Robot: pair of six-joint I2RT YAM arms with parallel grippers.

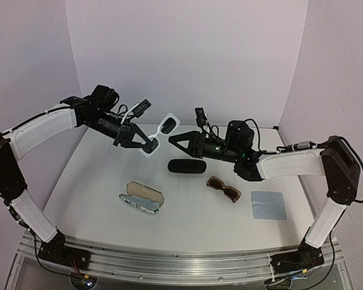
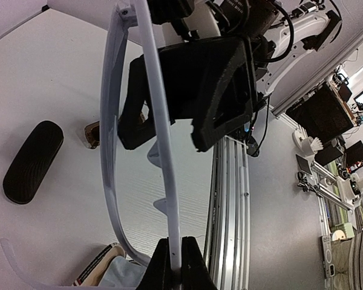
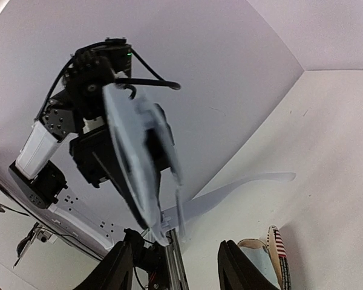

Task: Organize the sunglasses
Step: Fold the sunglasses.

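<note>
Lilac-walled booth, white worktop (image 1: 97, 187). Left end effector (image 1: 148, 145) is clenched on the white-framed sunglasses (image 1: 168, 125), held aloft over the worktop's rear. Right end effector (image 1: 174, 139) has its fingers parted, just beside that frame. Brown sunglasses (image 1: 223, 190) lie flat on the worktop, well apart from both.

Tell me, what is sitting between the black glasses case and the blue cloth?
The brown sunglasses lie between the black glasses case and the blue cloth, touching neither; the top view shows it.
</note>
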